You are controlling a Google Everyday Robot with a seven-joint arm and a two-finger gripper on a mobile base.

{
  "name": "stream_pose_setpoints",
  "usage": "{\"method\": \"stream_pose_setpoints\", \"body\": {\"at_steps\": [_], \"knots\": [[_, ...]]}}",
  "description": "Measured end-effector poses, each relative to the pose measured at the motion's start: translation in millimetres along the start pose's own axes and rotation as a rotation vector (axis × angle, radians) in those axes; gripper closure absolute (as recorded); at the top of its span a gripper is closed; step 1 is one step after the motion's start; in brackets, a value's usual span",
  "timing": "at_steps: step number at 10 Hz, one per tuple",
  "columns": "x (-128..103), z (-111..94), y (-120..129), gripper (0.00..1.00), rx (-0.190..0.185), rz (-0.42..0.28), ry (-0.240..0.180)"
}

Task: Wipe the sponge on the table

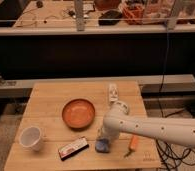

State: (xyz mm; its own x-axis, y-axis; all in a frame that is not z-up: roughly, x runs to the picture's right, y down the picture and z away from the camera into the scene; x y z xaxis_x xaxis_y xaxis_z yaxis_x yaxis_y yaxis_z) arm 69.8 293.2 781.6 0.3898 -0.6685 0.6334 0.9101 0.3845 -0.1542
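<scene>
The small blue-grey sponge [102,146] lies on the light wooden table [46,105], near the front edge and right of the middle. My gripper [103,139] comes down onto it from the white arm that reaches in from the right, and it appears to press on or hold the sponge. The arm's end hides the top of the sponge.
An orange bowl [78,113] stands just left of the arm. A white cup [31,137] is at the front left, a flat black-and-red pack [73,148] beside the sponge, a carrot [132,144] to its right. A small white object [112,93] stands at the back. Behind is a cluttered bench [56,12].
</scene>
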Motion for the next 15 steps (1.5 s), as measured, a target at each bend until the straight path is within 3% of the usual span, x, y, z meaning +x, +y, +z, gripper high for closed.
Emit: {"method": "stream_pose_setpoints", "body": {"at_steps": [6,8,11,13,15], "knots": [[-1.4,-0.6,13.6,0.87,-0.01,0.026,-0.006],[2.6,-5.9,29.7,0.91,-0.024,0.085,0.0],[31.1,-26.1,94.6,0.91,-0.046,0.227,0.018],[50.8,-28.6,119.1,0.91,-0.061,0.29,0.014],[74.6,-16.8,121.1,0.91,-0.062,0.312,0.015]]}}
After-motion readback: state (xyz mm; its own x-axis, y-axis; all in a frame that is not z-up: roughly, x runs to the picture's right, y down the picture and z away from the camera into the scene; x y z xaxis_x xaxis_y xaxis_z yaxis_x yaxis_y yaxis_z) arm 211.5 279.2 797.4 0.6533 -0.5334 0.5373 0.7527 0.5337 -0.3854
